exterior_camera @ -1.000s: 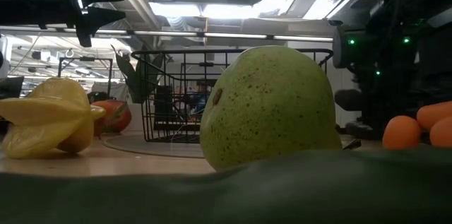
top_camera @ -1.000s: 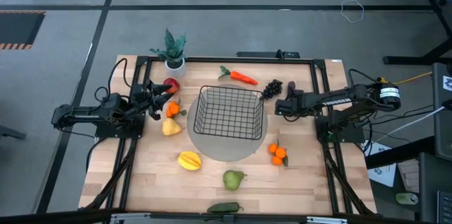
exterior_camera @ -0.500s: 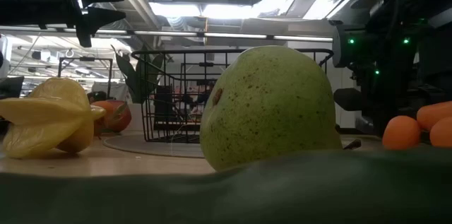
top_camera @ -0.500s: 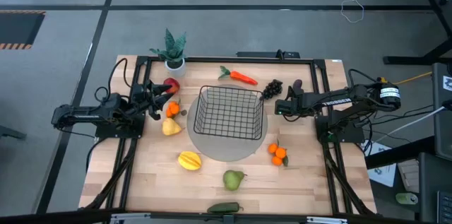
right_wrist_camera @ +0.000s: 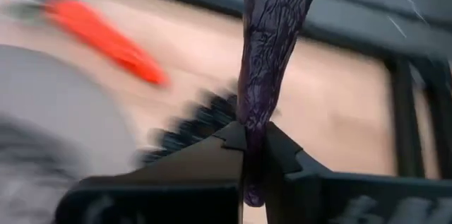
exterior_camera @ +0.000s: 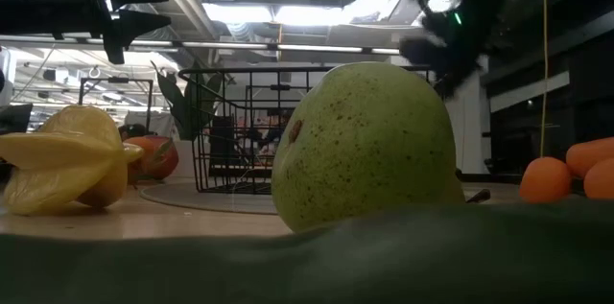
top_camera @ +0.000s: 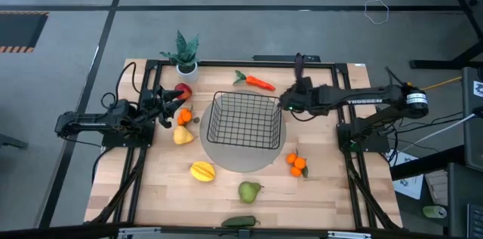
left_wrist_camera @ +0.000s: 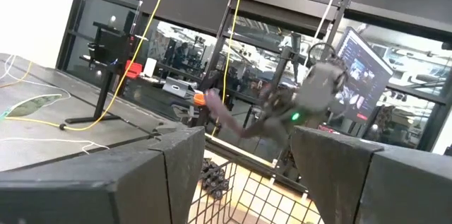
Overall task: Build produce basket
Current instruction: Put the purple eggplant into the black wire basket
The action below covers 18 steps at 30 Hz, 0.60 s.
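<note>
The pale wooden table [top_camera: 226, 194] has bare board along its near and right edges. Above the basket's far right corner, the right gripper [right_wrist_camera: 256, 155] pinches the purple eggplant [right_wrist_camera: 272, 47] tight by its thin end, raised off the table; the grapes [right_wrist_camera: 198, 121] and carrot [top_camera: 256, 82] lie on the table just beyond it. The black wire basket [top_camera: 244, 121] is empty on a grey disc [top_camera: 245, 160] at the table's middle. The left gripper [top_camera: 167, 103] hovers half open over the apple [top_camera: 183, 90] and oranges, left of the basket. Starfruit [top_camera: 202, 170], pear [top_camera: 250, 191] and three small oranges [top_camera: 297, 163] sit nearer the front.
</note>
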### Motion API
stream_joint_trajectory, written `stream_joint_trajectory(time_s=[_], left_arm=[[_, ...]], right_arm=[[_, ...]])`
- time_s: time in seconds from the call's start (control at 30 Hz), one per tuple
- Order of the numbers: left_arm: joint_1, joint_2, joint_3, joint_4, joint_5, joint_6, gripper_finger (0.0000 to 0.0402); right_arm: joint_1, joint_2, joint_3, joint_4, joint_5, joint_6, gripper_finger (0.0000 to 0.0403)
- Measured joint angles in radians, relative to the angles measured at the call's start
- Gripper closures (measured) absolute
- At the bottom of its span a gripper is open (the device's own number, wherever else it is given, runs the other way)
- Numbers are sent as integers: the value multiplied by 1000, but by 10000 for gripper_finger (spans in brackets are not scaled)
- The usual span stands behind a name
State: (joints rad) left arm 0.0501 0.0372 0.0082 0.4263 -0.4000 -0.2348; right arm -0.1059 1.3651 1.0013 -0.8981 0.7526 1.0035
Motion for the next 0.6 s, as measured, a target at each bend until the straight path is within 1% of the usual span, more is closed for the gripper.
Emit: stream_joint_trajectory(time_s=[0.1,0.13,0.2,0.23,0.3,0.37,0.47,0.5,0.6], left_arm=[[0,0,0,0,0,0,199],[0,0,0,0,0,0,199],[0,0,0,0,0,1,199],[0,0,0,0,0,1,199],[0,0,0,0,0,1,199],[0,0,0,0,0,1,199],[0,0,0,0,0,1,199],[0,0,0,0,0,1,199],[0,0,0,0,0,1,199]], right_arm=[[60,0,107,88,-15,-229,399],[81,0,137,127,-52,-317,399],[115,0,180,195,-173,-483,399],[130,0,195,225,-235,-547,397],[152,0,213,277,-317,-638,386],[163,0,224,289,-360,-674,369],[164,0,225,263,-369,-670,335],[164,0,225,251,-388,-670,323],[162,0,225,249,-502,-673,286]])
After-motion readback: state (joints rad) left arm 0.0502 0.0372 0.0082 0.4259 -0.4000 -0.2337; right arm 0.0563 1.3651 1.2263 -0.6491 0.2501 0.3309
